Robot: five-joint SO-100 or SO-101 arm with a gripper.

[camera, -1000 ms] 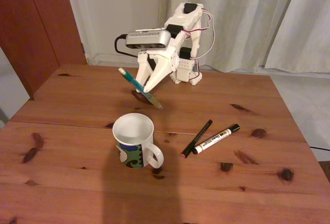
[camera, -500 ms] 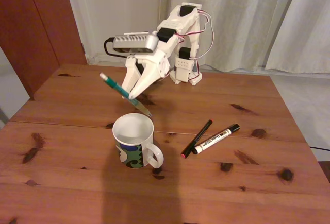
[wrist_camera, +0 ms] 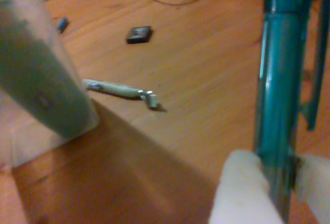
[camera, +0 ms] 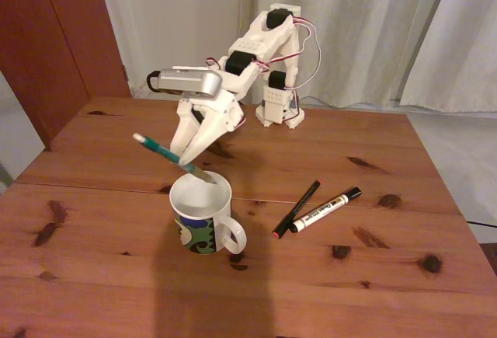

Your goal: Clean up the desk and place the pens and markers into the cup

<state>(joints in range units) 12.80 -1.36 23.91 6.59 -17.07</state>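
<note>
My gripper [camera: 189, 157] is shut on the teal-green pen [camera: 155, 147], which is tilted, its lower tip just over the far rim of the cup [camera: 203, 217]. The cup is a white mug with a blue-and-green band, standing upright on the wooden desk [camera: 116, 276]. In the wrist view the teal pen [wrist_camera: 281, 80] runs up the right side, clamped between my white fingertips [wrist_camera: 242, 193]; the gripper [wrist_camera: 281, 195] sits at the bottom edge. A thin black pen with red ends [camera: 297, 207] and a white marker with a black cap [camera: 326, 210] lie side by side to the right of the cup.
The arm's base [camera: 279, 109] stands at the desk's far edge before pale curtains [camera: 373, 35]. In the wrist view a small black object [wrist_camera: 139, 33] and a pale stick-like object [wrist_camera: 121, 88] lie on the wooden desk top. A blurred pale shape [wrist_camera: 41, 80] sits close to the lens.
The arm has swung left and lowered towards the cup, carrying the teal pen. The pen's lower tip has moved from beyond the cup to over its far rim.
</note>
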